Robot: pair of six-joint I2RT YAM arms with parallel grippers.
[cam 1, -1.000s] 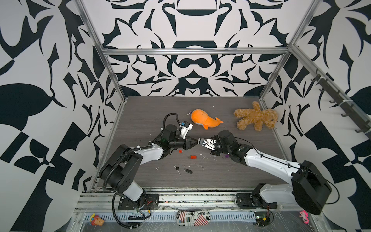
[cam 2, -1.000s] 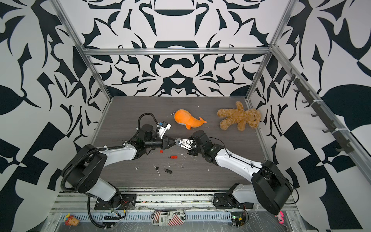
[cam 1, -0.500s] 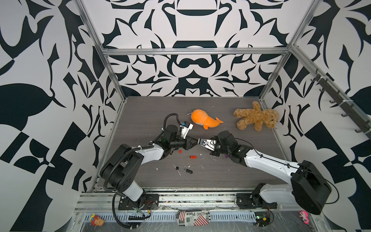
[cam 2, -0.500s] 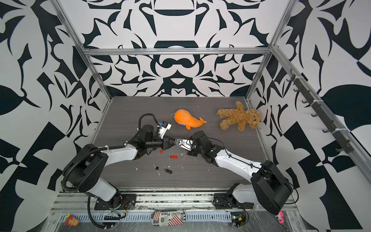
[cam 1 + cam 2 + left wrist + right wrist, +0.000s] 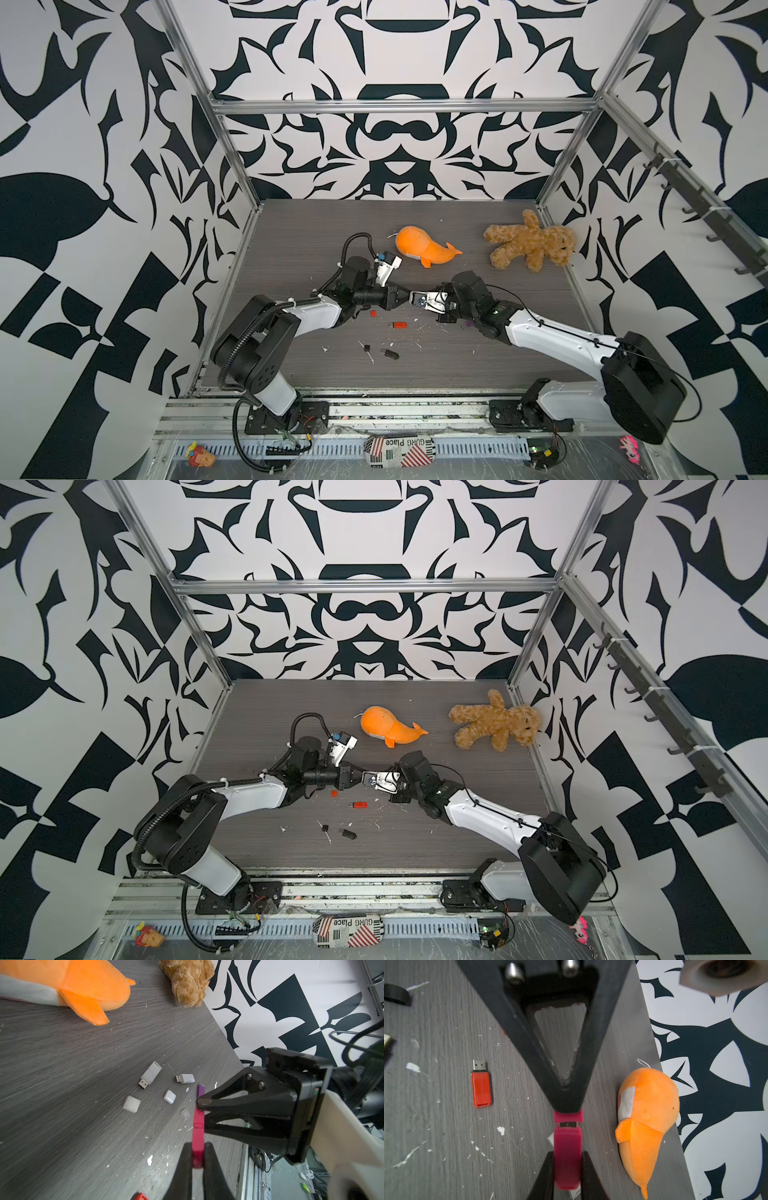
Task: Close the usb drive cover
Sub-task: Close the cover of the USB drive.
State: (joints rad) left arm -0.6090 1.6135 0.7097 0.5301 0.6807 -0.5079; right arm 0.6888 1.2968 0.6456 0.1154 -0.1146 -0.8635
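Your grey wood-grain bench (image 5: 291,232) carries a plush orange whale (image 5: 419,251). Over mid-bench, tapered black right fingers (image 5: 545,1180) pinch the smooth magenta usb drive (image 5: 568,1157) (rounded plastic edges), left fingers (image 5: 525,1043) pinch its short cover (image 5: 568,1116), tip to tip, a metal sliver (image 5: 568,1124) bare between them.

Partly hidden by jaws: pink usb drive (image 5: 567,1157), cover (image 5: 568,1116). Cropped at left wrist edge: whale plush (image 5: 83,985), teddy (image 5: 187,978), red piece (image 5: 139,1196).
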